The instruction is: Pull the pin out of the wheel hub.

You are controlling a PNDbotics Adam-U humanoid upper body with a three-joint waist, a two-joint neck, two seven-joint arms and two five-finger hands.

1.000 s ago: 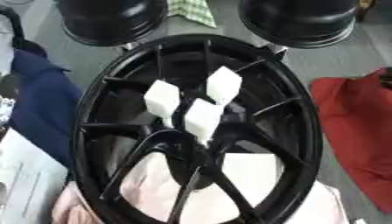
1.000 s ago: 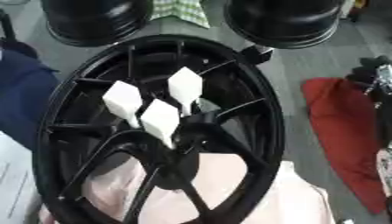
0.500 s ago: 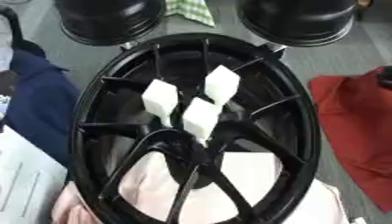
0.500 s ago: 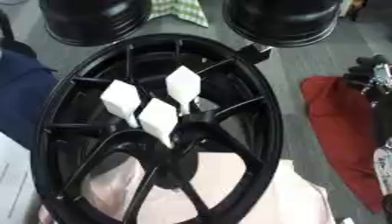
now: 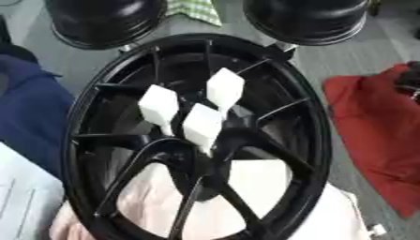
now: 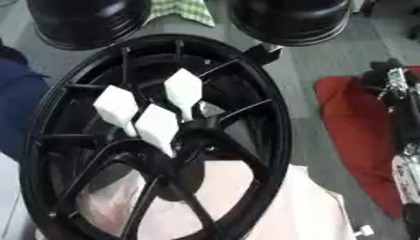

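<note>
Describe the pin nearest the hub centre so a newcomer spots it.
Start at the big black spoked wheel hub filling the view. Three white diamond-headed pins stand clustered near its centre. The one meant is lowest of the three, below the gap between the other two.

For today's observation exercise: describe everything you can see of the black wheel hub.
The wheel hub is glossy black, seemingly metal, with thin spokes running from a central boss to a round rim. It fills the middle of the view, resting on pale pink cloth. Three white block-headed pins stand clustered at its centre. No hand touches it.
</note>
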